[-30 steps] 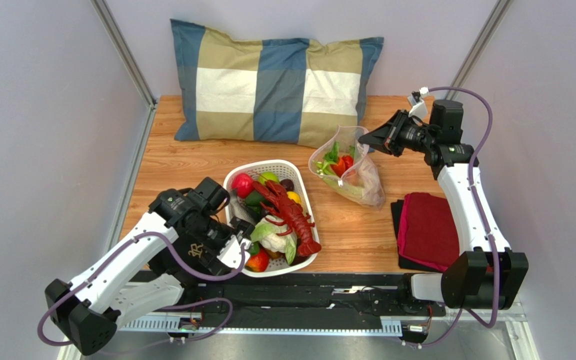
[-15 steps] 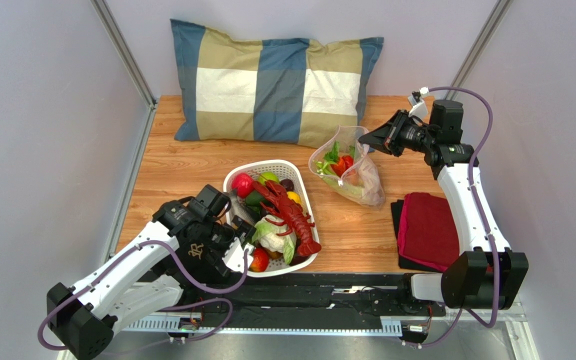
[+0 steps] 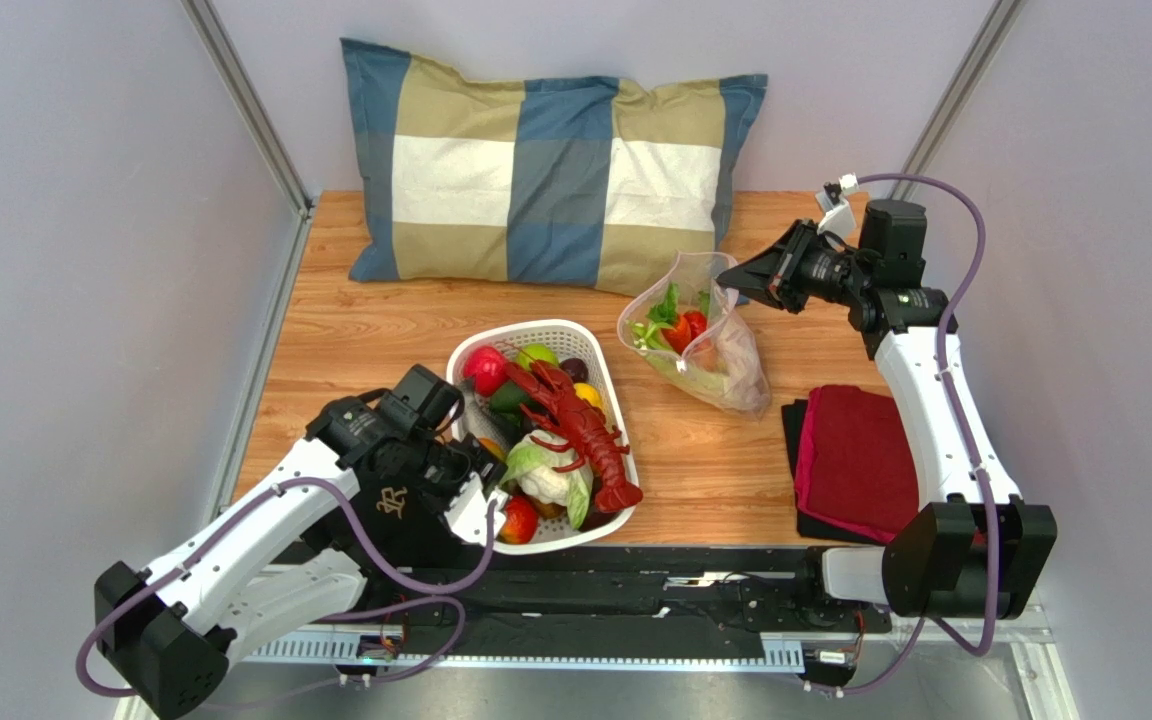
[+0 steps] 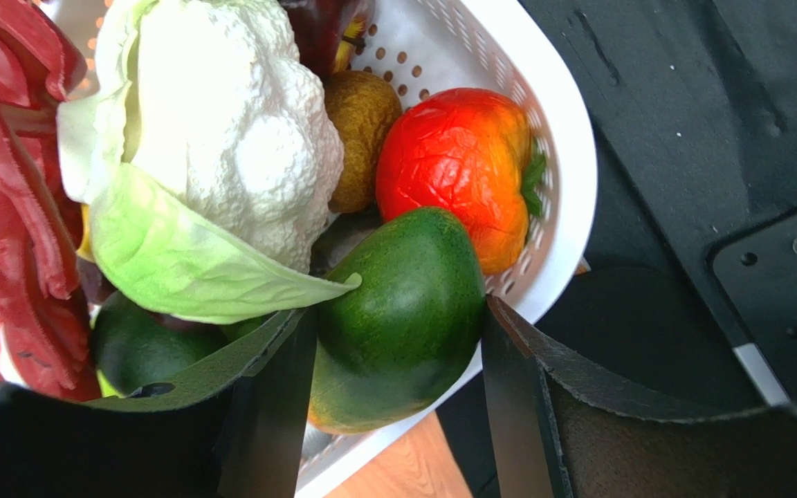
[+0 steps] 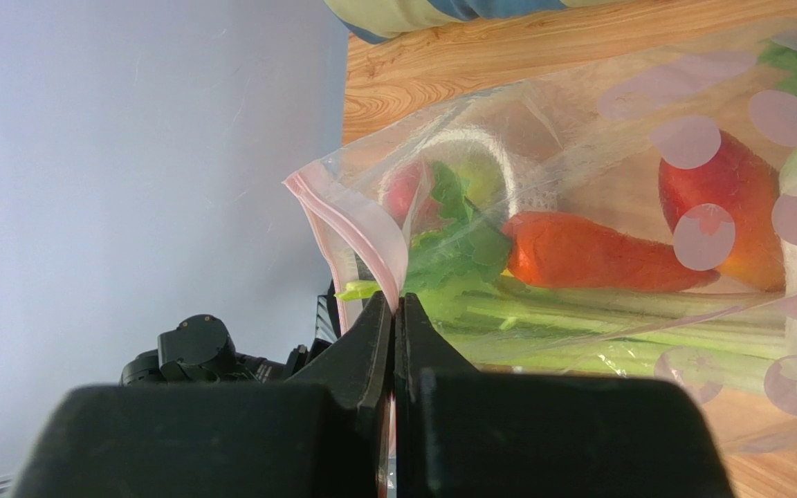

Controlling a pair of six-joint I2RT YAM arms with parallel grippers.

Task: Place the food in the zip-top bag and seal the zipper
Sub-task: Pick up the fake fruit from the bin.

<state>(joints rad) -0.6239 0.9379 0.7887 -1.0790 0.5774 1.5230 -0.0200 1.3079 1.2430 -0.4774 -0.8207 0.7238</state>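
**Picking the next piece of food from the basket while the bag is held open**

Near the counter's (image 3: 387,323) near-left edge, the left hand (image 4: 396,309) reaches into the near end of the white basket (image 3: 530,329). Its fingers stand on either side of a dark green fruit (image 4: 387,358) and appear to touch both flanks, so the step in hand is the grasp. The next move likely calls for a straight lift, then a carry rightward to the bag.

The lift looks tight. A cauliflower (image 4: 236,125) leaf lies over the fruit's upper edge, a red-orange fruit (image 4: 460,171) sits just beside it against the basket wall, and a red lobster (image 3: 585,428) sprawls along the basket between the pick and the bag.

Right of the basket, the zip-top bag (image 3: 717,353) lies on the counter with a green stalk (image 5: 600,322) and a chili (image 5: 600,254) already inside. The right hand (image 5: 394,301) is pressed together on the pinkish zipper (image 5: 356,233), propping the mouth up; the opening looks narrow and floppy.

A plaid pillow (image 3: 552,165) lines the far edge, and a red cloth (image 3: 856,458) lies at the near-right corner.
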